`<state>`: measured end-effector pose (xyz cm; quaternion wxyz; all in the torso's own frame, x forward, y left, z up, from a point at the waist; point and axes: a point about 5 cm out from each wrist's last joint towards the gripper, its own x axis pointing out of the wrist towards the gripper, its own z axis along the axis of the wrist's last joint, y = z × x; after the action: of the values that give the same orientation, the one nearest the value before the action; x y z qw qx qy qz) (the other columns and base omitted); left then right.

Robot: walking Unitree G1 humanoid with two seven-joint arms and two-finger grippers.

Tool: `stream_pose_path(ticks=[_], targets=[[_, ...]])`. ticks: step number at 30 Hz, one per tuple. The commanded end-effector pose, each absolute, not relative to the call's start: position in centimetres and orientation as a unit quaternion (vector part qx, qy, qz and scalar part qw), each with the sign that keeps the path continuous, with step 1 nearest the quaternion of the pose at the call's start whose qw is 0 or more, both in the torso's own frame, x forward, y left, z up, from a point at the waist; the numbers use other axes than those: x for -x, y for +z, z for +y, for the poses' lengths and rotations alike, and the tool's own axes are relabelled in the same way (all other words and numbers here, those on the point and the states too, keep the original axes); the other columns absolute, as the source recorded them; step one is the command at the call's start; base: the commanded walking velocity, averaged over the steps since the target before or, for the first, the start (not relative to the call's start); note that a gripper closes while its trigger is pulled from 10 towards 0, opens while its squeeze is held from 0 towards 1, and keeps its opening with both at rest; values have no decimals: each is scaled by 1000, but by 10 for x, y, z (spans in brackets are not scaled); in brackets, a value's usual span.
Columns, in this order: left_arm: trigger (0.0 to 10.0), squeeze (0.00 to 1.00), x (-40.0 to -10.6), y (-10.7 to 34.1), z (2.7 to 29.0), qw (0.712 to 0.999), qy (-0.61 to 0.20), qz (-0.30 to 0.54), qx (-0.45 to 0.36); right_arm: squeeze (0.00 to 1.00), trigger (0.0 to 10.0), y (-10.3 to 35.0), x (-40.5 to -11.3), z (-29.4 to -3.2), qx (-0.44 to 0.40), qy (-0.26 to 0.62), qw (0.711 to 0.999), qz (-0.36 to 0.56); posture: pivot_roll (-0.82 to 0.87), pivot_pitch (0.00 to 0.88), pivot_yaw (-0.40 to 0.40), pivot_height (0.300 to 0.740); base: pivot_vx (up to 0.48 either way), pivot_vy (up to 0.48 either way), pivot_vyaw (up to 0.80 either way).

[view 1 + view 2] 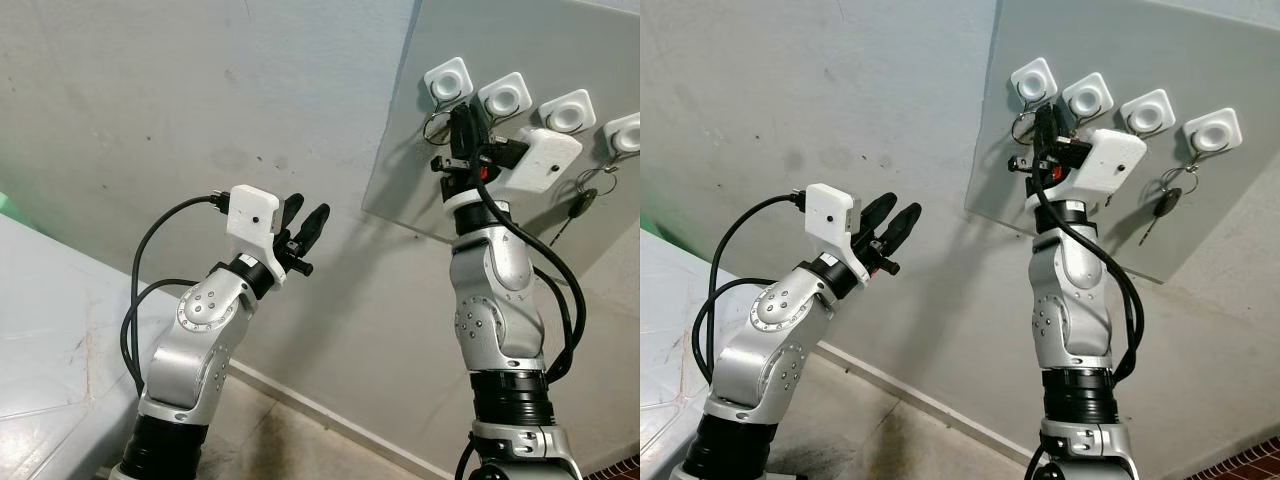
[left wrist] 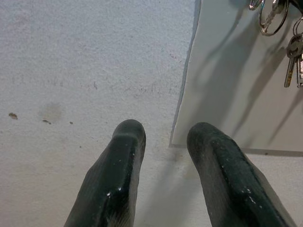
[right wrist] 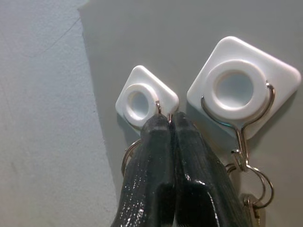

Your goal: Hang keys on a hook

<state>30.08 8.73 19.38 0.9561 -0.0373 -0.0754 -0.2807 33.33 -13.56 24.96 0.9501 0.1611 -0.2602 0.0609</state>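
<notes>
Four white square hooks sit in a row on the grey board [image 1: 400, 170], upper right of the frame in the head views. Right end effector [image 3: 168, 124] is raised to the leftmost hook [image 3: 146, 96], fingers pressed together, pinching the wire top of a key ring [image 3: 127, 158] right at that hook's lower edge. The ring loops out to the side of the fingers; the keys themselves are hidden behind them. Cannot tell if the wire is seated over the hook or just touching it.

The second hook [image 3: 243, 83] already carries a wire hanger with rings below. The far right hook [image 1: 1212, 130] holds a dark key [image 1: 1164, 206] on its own ring.

Left end effector [image 1: 304, 227] is held up at centre left of the frame, fingers spread, holding nothing, pointing at the bare wall near the board's lower left corner.

Risks, as I judge them:
- Releasing before the wire is over the hook: keys drop to the floor.
- Pushing too hard on the stuck-on hook could peel it off the board.
- Fingers drifting sideways could snag the neighbouring hanger and knock that set loose.
- Ring may catch on a fingertip when the end effector pulls away.

No brands, labels or writing readable anywhere.
</notes>
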Motion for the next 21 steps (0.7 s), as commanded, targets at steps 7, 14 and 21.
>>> stream_pose_path(ticks=[7,14,21], targets=[[10000,0,-300,197,83,953,-291,-78,36,0,10000,262,-330,-133,-167,73,942,-280,106,0,-80,740,0,0,0],[10000,0,-300,197,83,953,-290,-77,36,0,10000,263,-326,-130,-173,101,936,-290,108,0,-81,740,0,0,0],[10000,0,-300,197,83,953,-289,-77,36,0,10000,265,-326,-129,-169,95,940,-280,109,0,-82,740,0,0,0]])
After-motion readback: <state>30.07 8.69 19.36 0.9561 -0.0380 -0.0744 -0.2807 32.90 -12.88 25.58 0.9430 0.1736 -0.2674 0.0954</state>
